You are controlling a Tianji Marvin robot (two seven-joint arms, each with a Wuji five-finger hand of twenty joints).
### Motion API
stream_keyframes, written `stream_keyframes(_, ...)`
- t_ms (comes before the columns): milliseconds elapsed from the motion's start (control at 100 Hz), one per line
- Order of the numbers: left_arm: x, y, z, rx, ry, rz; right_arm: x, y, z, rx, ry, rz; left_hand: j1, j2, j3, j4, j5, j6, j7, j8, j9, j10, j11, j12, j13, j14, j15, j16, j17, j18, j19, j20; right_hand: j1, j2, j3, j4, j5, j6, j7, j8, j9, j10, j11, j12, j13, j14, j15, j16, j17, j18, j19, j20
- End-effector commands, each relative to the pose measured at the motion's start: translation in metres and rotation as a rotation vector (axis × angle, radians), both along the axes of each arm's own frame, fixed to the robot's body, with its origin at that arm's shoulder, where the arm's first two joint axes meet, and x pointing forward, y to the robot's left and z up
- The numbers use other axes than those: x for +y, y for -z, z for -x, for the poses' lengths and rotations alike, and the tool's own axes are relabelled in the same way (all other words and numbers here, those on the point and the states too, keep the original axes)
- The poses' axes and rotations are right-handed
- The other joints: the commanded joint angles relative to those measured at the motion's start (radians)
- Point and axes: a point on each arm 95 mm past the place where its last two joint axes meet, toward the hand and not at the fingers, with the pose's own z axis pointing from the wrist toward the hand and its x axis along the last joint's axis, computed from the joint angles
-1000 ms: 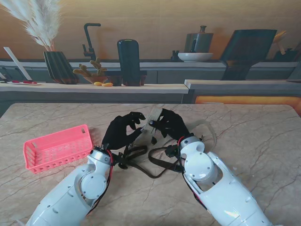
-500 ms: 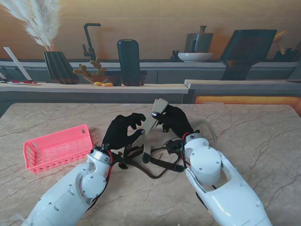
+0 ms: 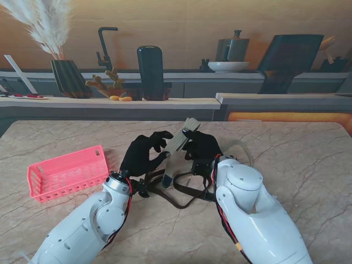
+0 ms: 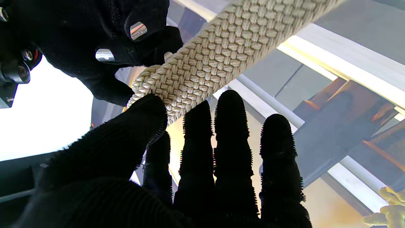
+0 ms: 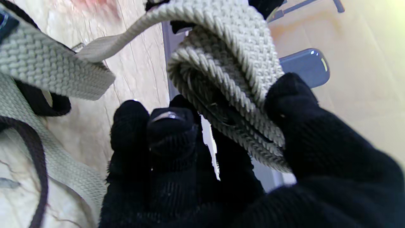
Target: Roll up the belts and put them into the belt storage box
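Note:
A beige woven belt (image 3: 179, 141) is raised off the table between my two hands. My right hand (image 3: 202, 147) is shut on its folded, partly rolled end (image 5: 227, 79), with the thumb (image 5: 300, 104) pressing the layers against the fingers. My left hand (image 3: 144, 153) is open with curled fingers beside the belt; its thumb (image 4: 142, 120) touches the belt's edge (image 4: 221, 60). The rest of the beige belt (image 5: 28, 60) trails down to the table. A dark brown belt (image 3: 184, 193) lies looped on the table just nearer to me than the hands. The pink storage basket (image 3: 67, 172) sits to the left.
The marble table (image 3: 297, 159) ends at a low ledge (image 3: 110, 102) behind the hands, carrying a vase, a dark bottle and small items. Part of the beige belt (image 3: 245, 151) curves on the table right of my right hand.
My right hand has lifted the beige belt's end a little higher and turned it up between the hands. The right forearm has turned. The left hand has barely moved.

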Motion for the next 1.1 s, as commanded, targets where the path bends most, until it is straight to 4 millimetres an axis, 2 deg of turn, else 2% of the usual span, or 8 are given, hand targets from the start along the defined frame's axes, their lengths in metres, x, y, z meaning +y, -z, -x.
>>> stream_keyframes(0,-0.006,0.002,0.001,0.012,0.011,0.009,0.005,-0.005,0.001,-0.009,-0.005,-0.004,0.038,-0.044,-0.001,-0.033,-0.034,-0.028,-0.062,-0.042,0.026,-0.029,-0.003,0.013,0.028,-0.045,0.024,-0.011,0.01,-0.029,0.03,-0.004,0.162,0.158,0.095,0.035,0.1,-0.15,0.134,0.062,0.015,-0.004,0.012,0.004,0.034,-0.002,0.016,0.004,0.005,0.007,0.052,0.031)
stream_keyframes(90,-0.007,0.002,0.001,0.018,0.014,0.007,0.006,-0.003,0.001,0.038,-0.008,-0.049,0.047,-0.046,0.001,-0.035,-0.041,-0.022,-0.072,-0.058,0.029,-0.025,-0.001,0.009,0.027,-0.03,0.027,-0.01,0.012,-0.03,0.032,-0.007,0.163,0.164,0.09,0.034,0.096,-0.144,0.133,0.064,0.012,-0.001,0.015,0.007,0.033,-0.002,0.02,0.004,0.004,0.007,0.054,0.033)
stream_keyframes(140,-0.008,0.003,0.0,0.016,0.014,0.007,0.007,-0.003,0.002,0.065,-0.008,-0.075,0.052,-0.045,-0.002,-0.038,-0.054,-0.027,-0.078,-0.067,0.028,-0.024,0.0,0.005,0.035,-0.049,0.031,-0.01,0.015,-0.031,0.033,-0.008,0.164,0.166,0.088,0.035,0.096,-0.143,0.134,0.065,0.013,0.002,0.016,0.009,0.035,-0.002,0.022,0.004,0.005,0.009,0.056,0.034)
stream_keyframes(360,-0.01,0.004,-0.001,0.009,0.018,-0.001,0.009,0.0,0.005,0.191,-0.026,-0.179,0.067,-0.051,-0.014,-0.042,-0.102,-0.061,-0.092,-0.112,0.031,-0.022,0.008,-0.016,0.043,-0.053,0.038,-0.013,0.022,-0.037,0.036,-0.016,0.169,0.173,0.081,0.037,0.093,-0.13,0.132,0.067,0.011,0.012,0.019,0.014,0.037,-0.001,0.025,0.002,0.007,0.013,0.058,0.035)
stream_keyframes(580,-0.01,0.005,-0.002,0.004,0.031,-0.019,0.014,0.005,0.004,0.265,-0.037,-0.222,0.063,-0.076,0.002,-0.041,-0.027,-0.073,0.005,-0.104,0.043,-0.019,0.026,-0.038,0.051,-0.036,0.051,-0.013,0.026,-0.032,0.04,-0.026,0.17,0.183,0.075,0.037,0.088,-0.118,0.13,0.07,0.009,0.019,0.023,0.018,0.039,-0.003,0.029,0.0,0.01,0.015,0.06,0.035)
stream_keyframes(800,-0.01,0.007,-0.003,0.001,0.054,-0.07,0.013,0.004,0.004,0.288,-0.008,-0.266,0.049,-0.116,0.041,-0.052,0.033,-0.024,0.016,-0.089,0.057,-0.026,0.028,-0.04,0.063,-0.038,0.051,-0.016,0.032,-0.031,0.043,-0.031,0.173,0.196,0.065,0.037,0.082,-0.115,0.131,0.075,0.01,0.023,0.03,0.025,0.046,-0.007,0.038,-0.002,0.017,0.015,0.065,0.036)
stream_keyframes(880,-0.009,0.008,-0.005,-0.016,0.056,-0.11,0.013,0.004,0.005,0.286,-0.011,-0.274,0.049,-0.126,0.05,-0.056,0.029,-0.007,-0.009,-0.099,0.049,-0.029,0.025,-0.033,0.065,-0.056,0.042,-0.017,0.032,-0.026,0.037,-0.034,0.176,0.198,0.061,0.038,0.081,-0.112,0.133,0.077,0.01,0.024,0.031,0.027,0.046,-0.008,0.039,-0.003,0.018,0.014,0.065,0.035)
stream_keyframes(1090,-0.007,0.01,-0.011,-0.064,0.036,-0.184,0.012,0.008,0.007,0.302,-0.04,-0.274,0.053,-0.115,0.051,-0.058,-0.015,0.033,-0.042,-0.122,-0.016,-0.03,0.067,0.051,0.032,-0.044,0.046,0.013,0.011,-0.014,0.031,-0.034,0.179,0.201,0.055,0.04,0.079,-0.106,0.134,0.078,0.009,0.028,0.031,0.031,0.045,-0.006,0.042,-0.005,0.017,0.017,0.066,0.035)
